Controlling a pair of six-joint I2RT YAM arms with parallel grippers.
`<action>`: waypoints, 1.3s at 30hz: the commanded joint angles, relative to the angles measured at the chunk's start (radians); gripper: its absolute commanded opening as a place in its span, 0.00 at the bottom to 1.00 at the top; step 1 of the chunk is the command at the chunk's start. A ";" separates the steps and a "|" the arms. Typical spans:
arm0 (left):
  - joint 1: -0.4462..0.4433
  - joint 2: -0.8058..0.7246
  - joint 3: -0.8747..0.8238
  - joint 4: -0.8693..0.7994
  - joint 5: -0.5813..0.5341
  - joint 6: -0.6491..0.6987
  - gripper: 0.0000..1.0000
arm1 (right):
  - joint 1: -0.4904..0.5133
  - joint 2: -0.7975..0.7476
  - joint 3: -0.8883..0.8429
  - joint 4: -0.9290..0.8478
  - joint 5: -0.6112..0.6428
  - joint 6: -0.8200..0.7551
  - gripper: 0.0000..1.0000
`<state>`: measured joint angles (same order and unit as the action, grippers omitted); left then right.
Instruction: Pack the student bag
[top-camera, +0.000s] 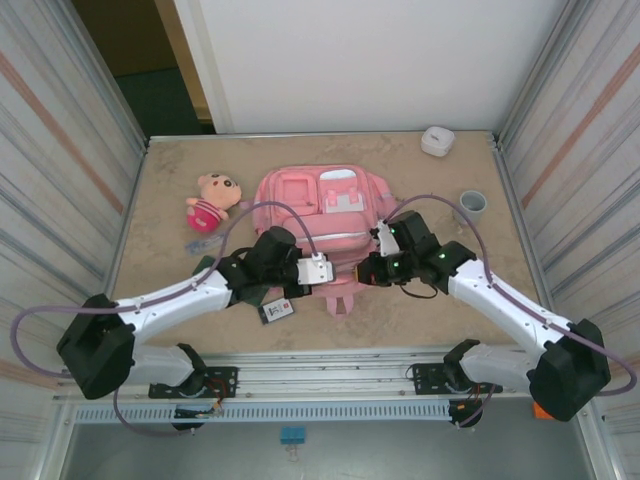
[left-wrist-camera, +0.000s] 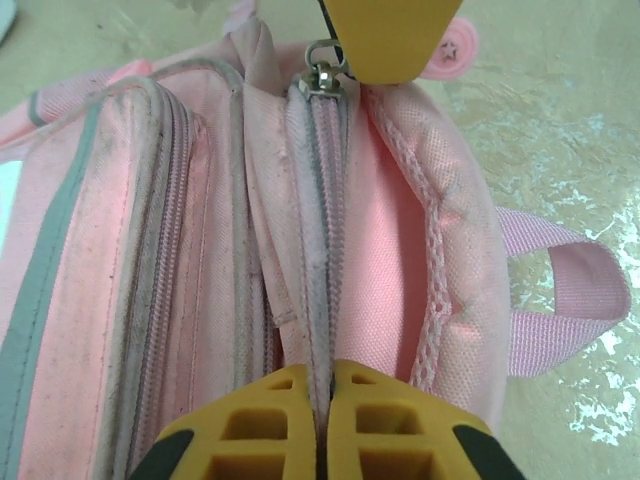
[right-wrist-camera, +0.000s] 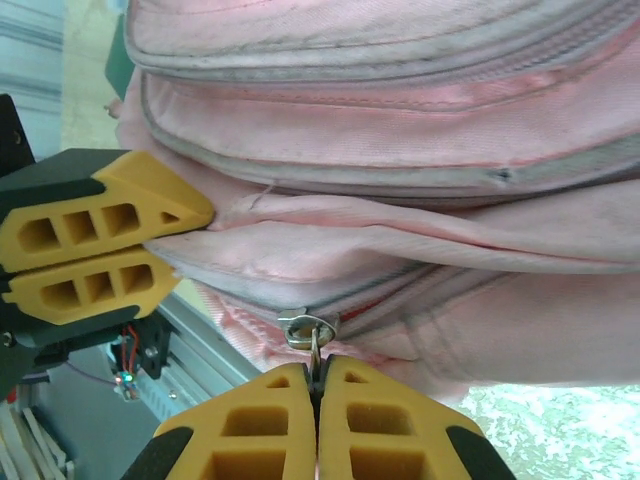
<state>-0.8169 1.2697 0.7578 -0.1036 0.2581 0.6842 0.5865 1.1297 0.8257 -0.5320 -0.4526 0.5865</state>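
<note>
The student bag (top-camera: 318, 210), a large pink backpack, lies flat in the middle of the table. My left gripper (left-wrist-camera: 325, 378) is shut on the fabric band beside the bag's main zip, at the near edge of the bag (left-wrist-camera: 150, 250). The right gripper (right-wrist-camera: 317, 378) is shut on the metal zipper pull (right-wrist-camera: 308, 330) of the bag (right-wrist-camera: 420, 150). In the right wrist view the left gripper (right-wrist-camera: 178, 243) pinches the fabric a short way from the pull. From above, the left gripper (top-camera: 333, 270) and the right gripper (top-camera: 363, 270) nearly meet at the bag's near edge.
A plush doll (top-camera: 213, 200) in a pink dress lies left of the bag, with a small bluish item (top-camera: 200, 243) below it. A white card (top-camera: 277, 310) with a dark edge lies near the front edge. A white case (top-camera: 437, 140) and a grey cup (top-camera: 472, 205) stand at the back right.
</note>
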 joint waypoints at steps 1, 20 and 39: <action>0.054 -0.091 -0.034 -0.054 0.041 0.011 0.01 | -0.058 -0.028 0.020 -0.116 0.022 -0.076 0.00; 0.034 -0.173 0.018 -0.054 0.102 -0.106 0.68 | -0.009 -0.035 0.030 -0.002 -0.077 -0.104 0.00; -0.076 -0.003 0.067 -0.025 -0.095 -0.090 0.04 | -0.046 -0.065 0.002 -0.023 0.031 -0.075 0.00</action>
<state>-0.9035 1.3235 0.8410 -0.1131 0.2222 0.5758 0.5880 1.0939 0.8299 -0.5468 -0.4904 0.5114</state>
